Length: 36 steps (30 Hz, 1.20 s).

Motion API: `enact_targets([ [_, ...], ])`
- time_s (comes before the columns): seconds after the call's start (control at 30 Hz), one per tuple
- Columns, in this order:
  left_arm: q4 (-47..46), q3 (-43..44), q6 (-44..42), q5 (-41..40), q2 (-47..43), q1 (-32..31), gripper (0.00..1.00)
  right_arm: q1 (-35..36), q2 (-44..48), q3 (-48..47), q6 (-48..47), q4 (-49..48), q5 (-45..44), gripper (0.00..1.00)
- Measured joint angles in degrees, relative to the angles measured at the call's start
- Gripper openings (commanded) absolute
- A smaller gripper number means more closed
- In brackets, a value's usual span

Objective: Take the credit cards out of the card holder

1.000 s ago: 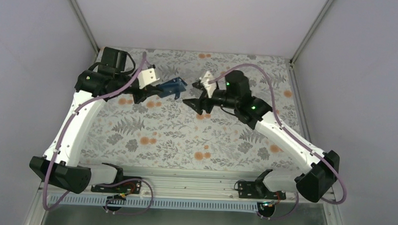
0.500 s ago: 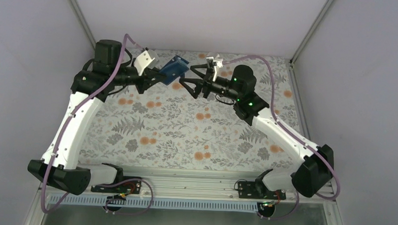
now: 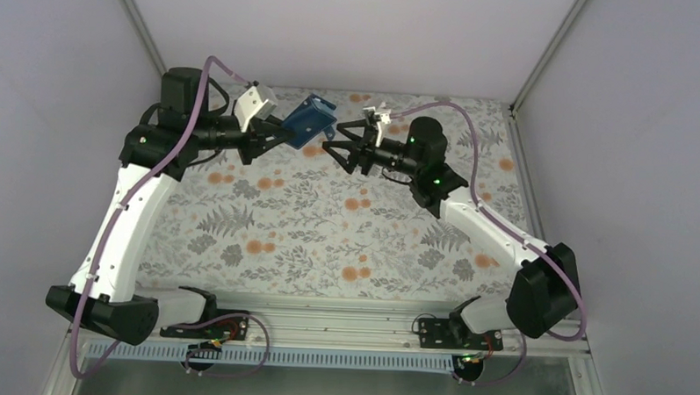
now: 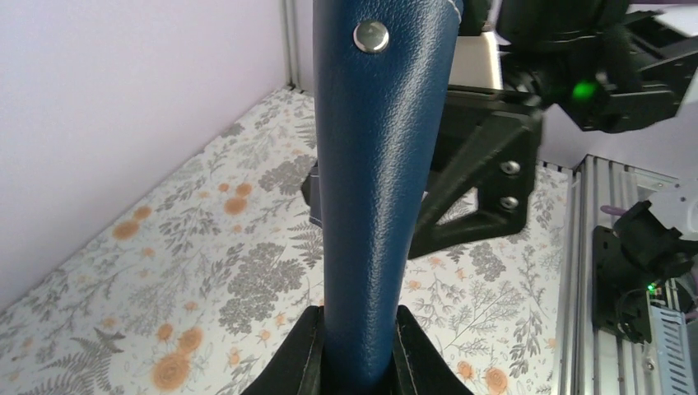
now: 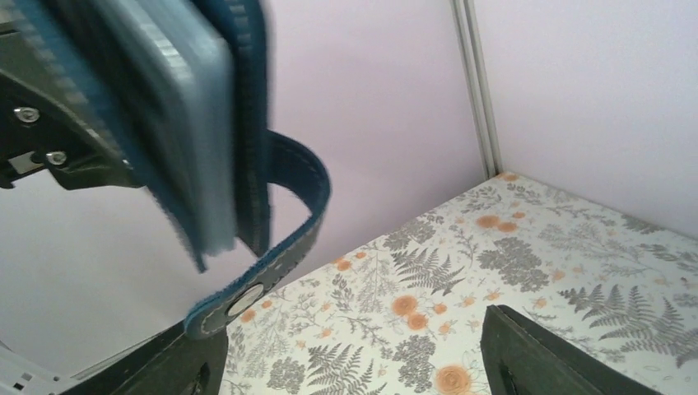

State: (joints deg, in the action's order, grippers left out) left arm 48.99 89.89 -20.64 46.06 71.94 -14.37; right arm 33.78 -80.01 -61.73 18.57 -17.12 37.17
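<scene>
The navy card holder (image 3: 311,117) hangs in the air over the back of the table, with my left gripper (image 3: 287,134) shut on its lower edge. In the left wrist view the card holder (image 4: 379,181) stands upright between the fingers of the left gripper (image 4: 360,350), and a metal snap (image 4: 371,36) sits near its top. My right gripper (image 3: 341,146) is open, just right of the holder and facing it. In the right wrist view the card holder (image 5: 177,115) shows pale blue inner pockets, and its closure tab (image 5: 272,263) loops down near the left finger (image 5: 169,366). The credit cards are hidden.
A floral cloth (image 3: 327,241) covers the table. Lilac walls close in the back and both sides, with metal corner posts (image 3: 545,51). The arm bases and a rail (image 3: 342,325) run along the near edge.
My left arm lifted the card holder up and toward the back wall. The right gripper rose and moved toward the back wall with it, ending close beside it with its jaws apart.
</scene>
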Motion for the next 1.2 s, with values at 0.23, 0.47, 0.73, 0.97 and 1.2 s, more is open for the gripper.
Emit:
enact_targets([
  [0.23, 0.20, -0.02, -0.52, 2.27, -0.76, -0.28, 0.03, -0.96, -0.74, -0.94, -3.13, -0.35, 5.60, 0.76],
  [0.47, 0.02, -1.51, -1.01, 3.41, -0.92, -0.28, 0.02, -0.96, -1.20, -1.64, -2.14, -3.04, 5.84, 0.53],
  [0.73, 1.14, -2.14, -2.86, 7.41, -1.03, -0.33, 0.03, -1.05, -2.99, -4.17, -2.75, -4.04, 9.88, 0.66],
  [0.97, 2.32, -2.16, -3.06, 10.75, -0.96, -0.83, 0.02, -0.52, -2.89, -4.52, -8.72, -2.03, 15.58, 0.54],
  [1.2, 1.75, -3.85, -4.48, 13.49, -0.98, -0.85, 0.02, 0.92, -2.38, -5.16, -9.94, -0.85, 15.43, 0.44],
])
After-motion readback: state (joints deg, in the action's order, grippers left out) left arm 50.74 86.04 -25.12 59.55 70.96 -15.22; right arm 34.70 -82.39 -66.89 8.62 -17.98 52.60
